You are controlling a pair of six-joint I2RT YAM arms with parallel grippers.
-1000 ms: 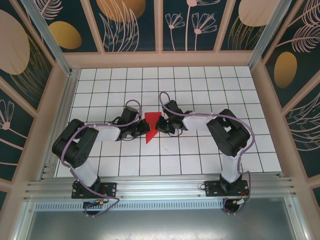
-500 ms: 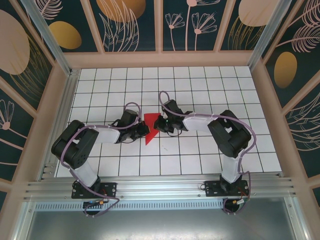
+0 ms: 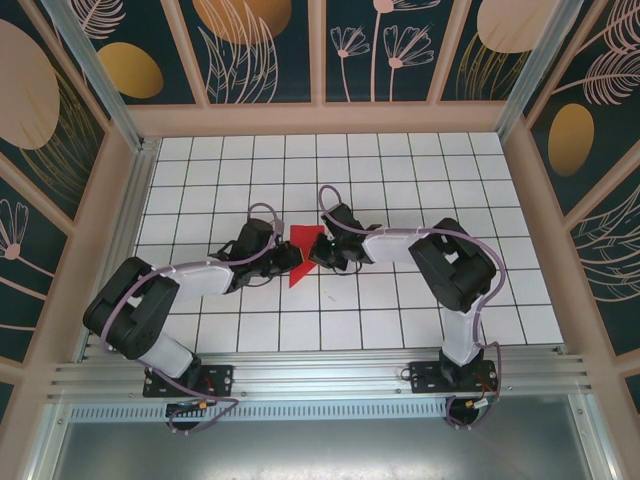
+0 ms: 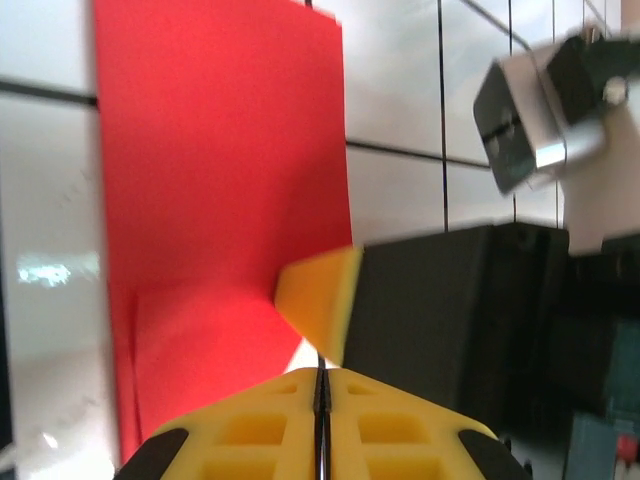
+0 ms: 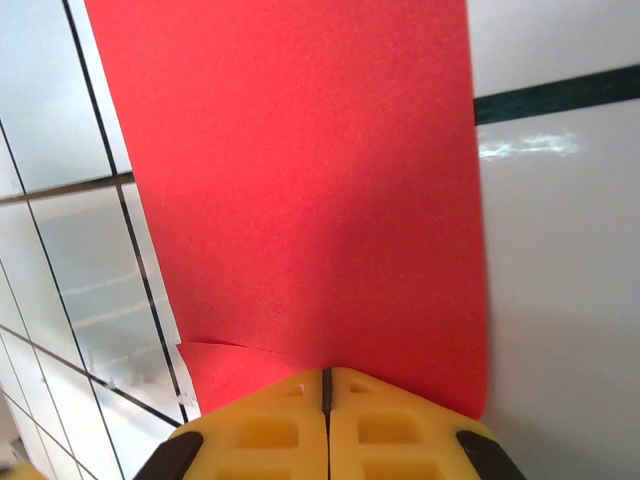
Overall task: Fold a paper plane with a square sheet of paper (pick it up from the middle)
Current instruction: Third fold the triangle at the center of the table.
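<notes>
The square sheet of paper (image 3: 302, 245) is bright red and folded into a creased shape that tapers to a point toward the near side. It lies flat on the white gridded table (image 3: 400, 300). My left gripper (image 3: 291, 257) sits at its left edge and my right gripper (image 3: 316, 250) at its right edge, facing each other. In the left wrist view the yellow jaws (image 4: 322, 372) are pressed together beside the red sheet (image 4: 220, 180), and the right gripper's yellow fingertip (image 4: 318, 300) almost touches them. In the right wrist view the jaws (image 5: 326, 374) are shut, with their tips over the red sheet (image 5: 310, 200).
Wooden frame posts and patterned walls (image 3: 320, 115) enclose the table on three sides. An aluminium rail (image 3: 320, 375) carrying both arm bases runs along the near edge. Both forearms lie low over the table's middle rows.
The left arm's elbow has swung down and to the left while its gripper stays at the paper. The right gripper and the red sheet have barely shifted.
</notes>
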